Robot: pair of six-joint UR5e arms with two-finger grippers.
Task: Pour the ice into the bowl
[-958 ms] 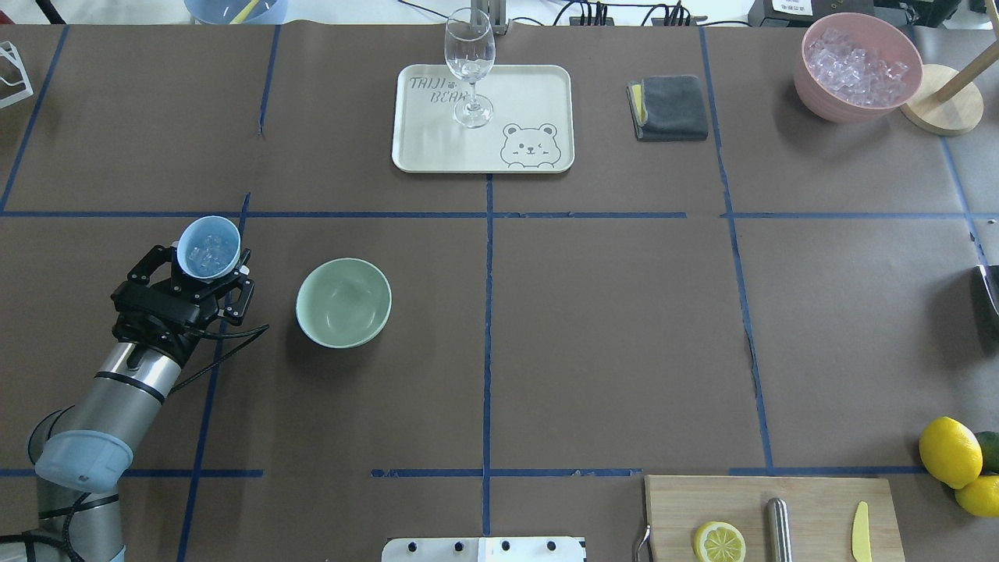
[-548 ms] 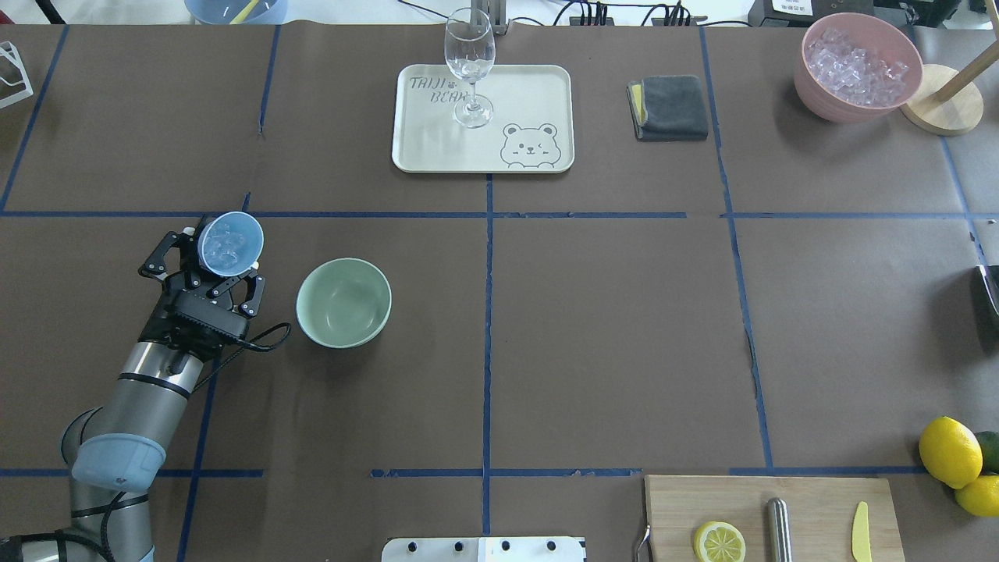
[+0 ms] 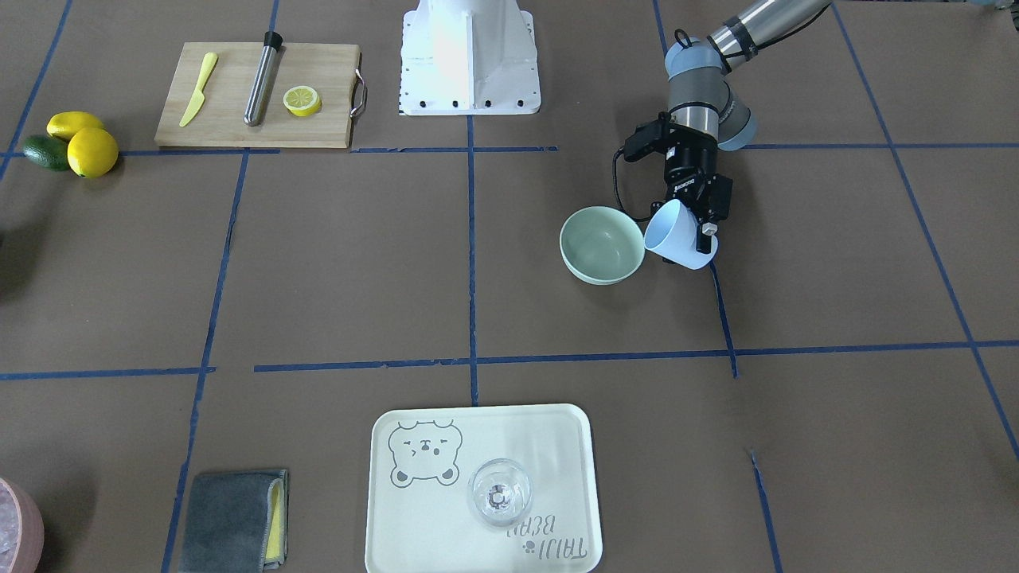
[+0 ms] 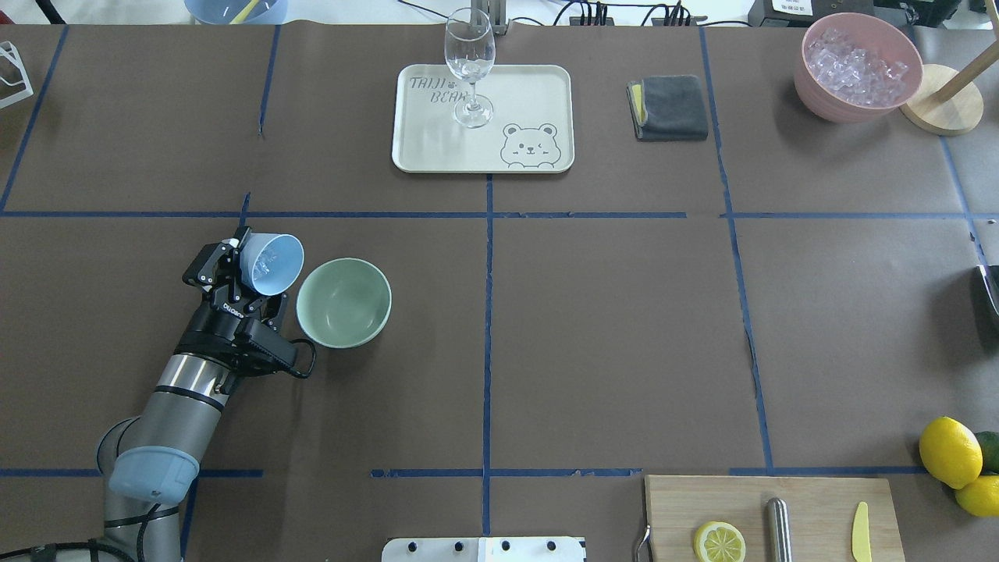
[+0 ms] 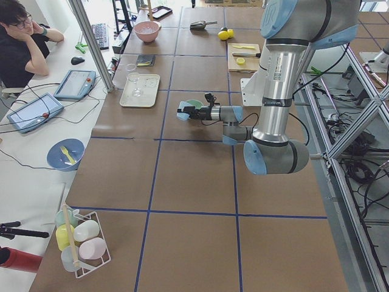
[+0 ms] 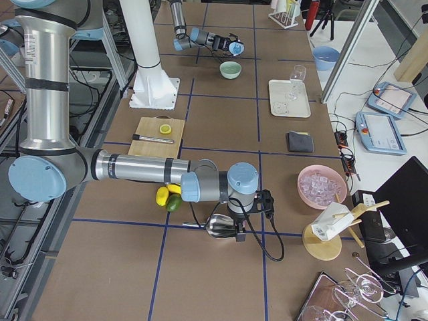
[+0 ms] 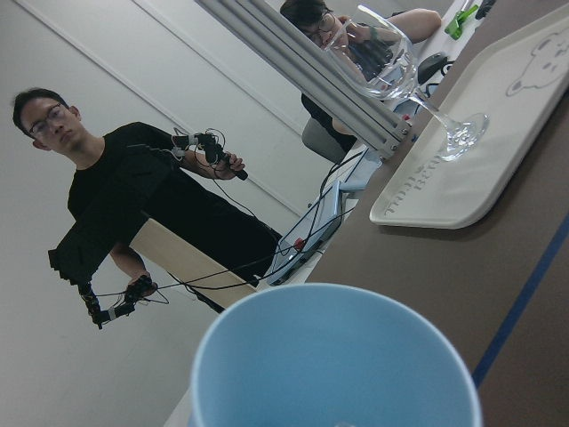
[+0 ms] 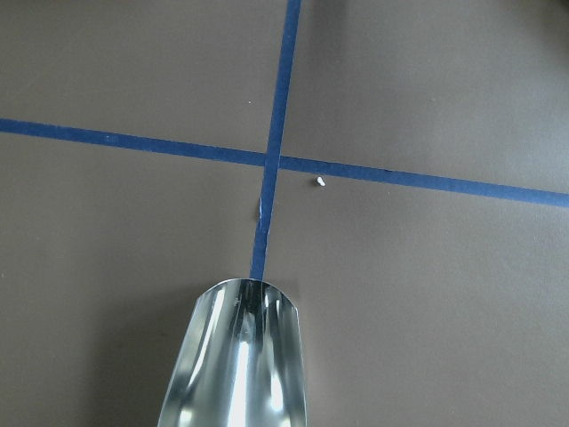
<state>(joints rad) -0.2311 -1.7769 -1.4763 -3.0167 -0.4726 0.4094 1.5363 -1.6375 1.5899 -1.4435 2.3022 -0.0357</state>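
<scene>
On the left, my left gripper (image 4: 248, 275) is clenched around the base of a light blue plastic cup (image 4: 273, 261). The cup is tipped well over, its mouth facing right, its rim just beside the left rim of the round pale mint-green bowl (image 4: 343, 304). The ice (image 4: 262, 267), a few small clear cubes, sits inside the tilted cup. The front-facing view agrees: cup mouth (image 3: 662, 227) right at the bowl's edge, held off the table.

Moving right, at the far side of the table stands a cream rectangular tray with a bear drawing (image 4: 531, 94), and a clear wine glass (image 4: 470, 62) is upright on it. Next, a folded grey cloth with a yellow edge (image 4: 671, 107), then a pink bowl heaped with crushed ice (image 4: 812, 78).

Near side, right: a wooden cutting board (image 4: 819, 499) carrying a lemon half (image 4: 719, 542), a metal cylinder (image 4: 778, 529) and a yellow knife (image 4: 860, 532). Whole lemons (image 4: 949, 451) lie just beyond it.

My right gripper (image 6: 235, 227) is low over the table with a shiny metal scoop (image 8: 236, 356) lying on the table below it; I cannot tell how its jaws stand.
</scene>
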